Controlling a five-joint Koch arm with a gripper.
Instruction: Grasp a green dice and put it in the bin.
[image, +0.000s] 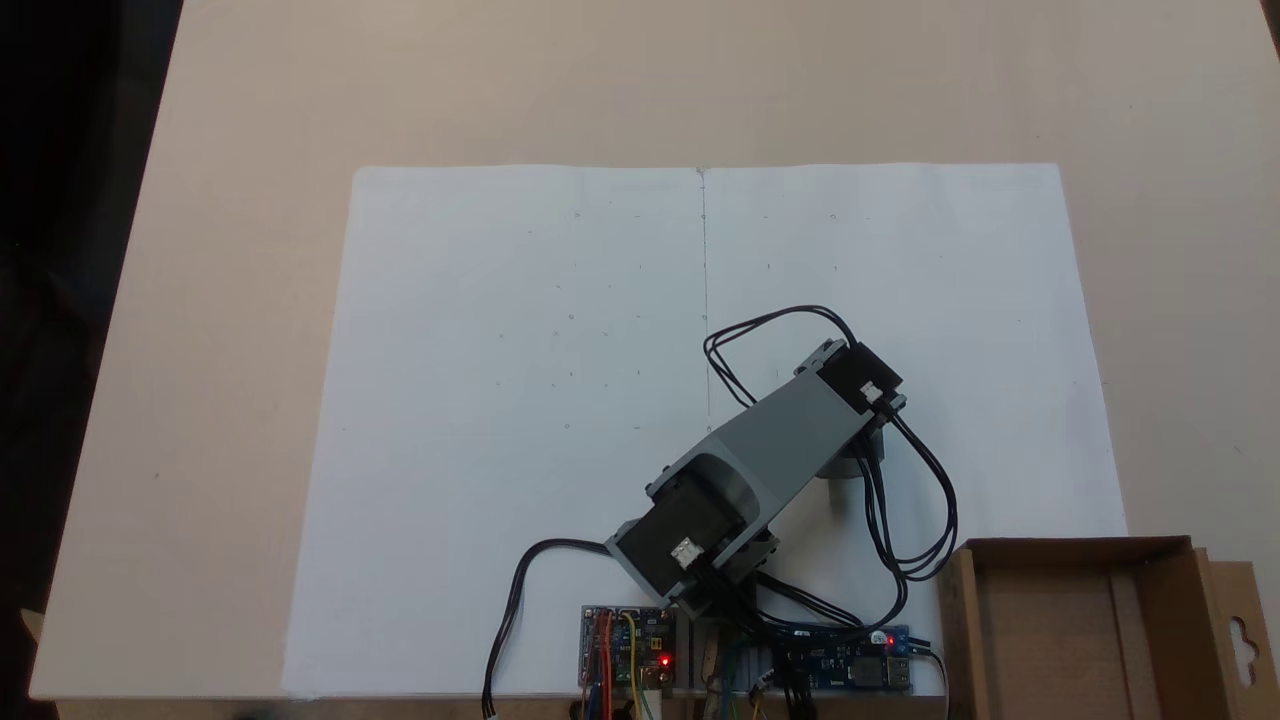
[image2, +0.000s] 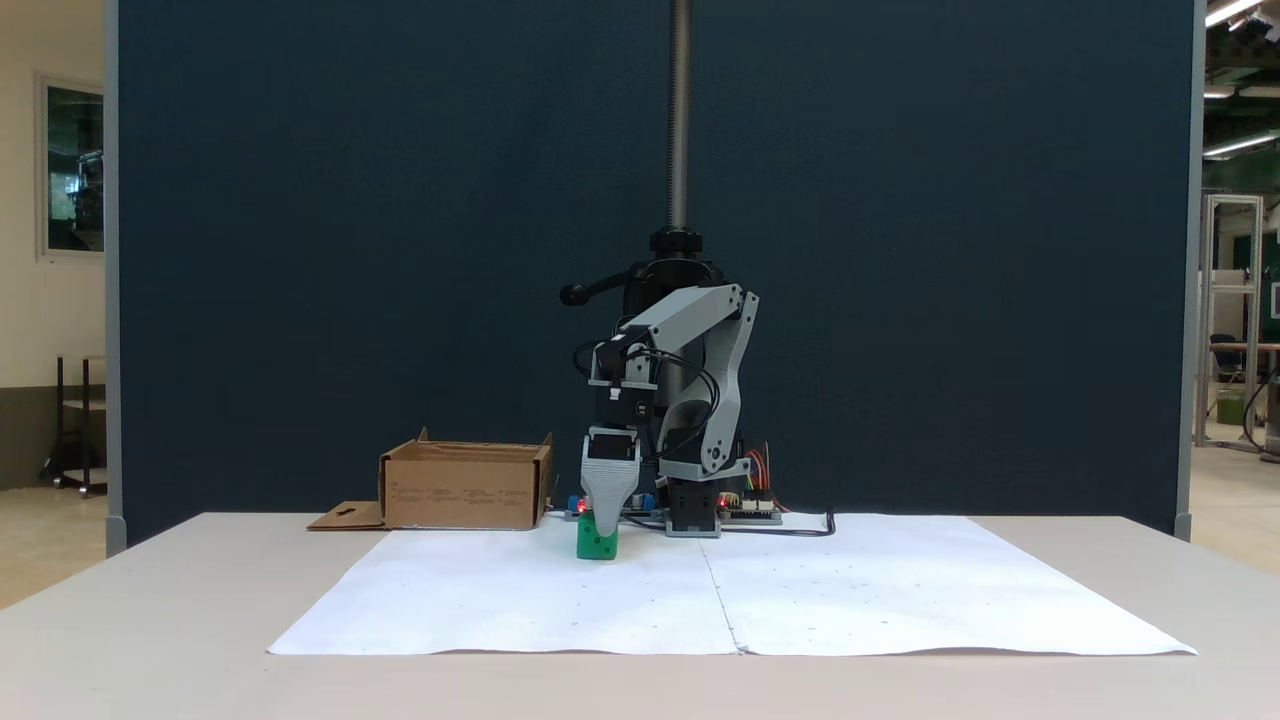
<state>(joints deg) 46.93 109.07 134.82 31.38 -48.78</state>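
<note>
Where arm hides it overhead, green dice (image2: 597, 541) at jaws, side-on.

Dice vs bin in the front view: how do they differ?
Colour: the dice is bright green, the bin brown cardboard.
Size: the dice is a small cube, the bin a far larger box, wider than tall.
Place: the dice sits on the white paper under the hand; the bin stands partly on the paper, at its left in this view.
Both rest on the table.
</note>
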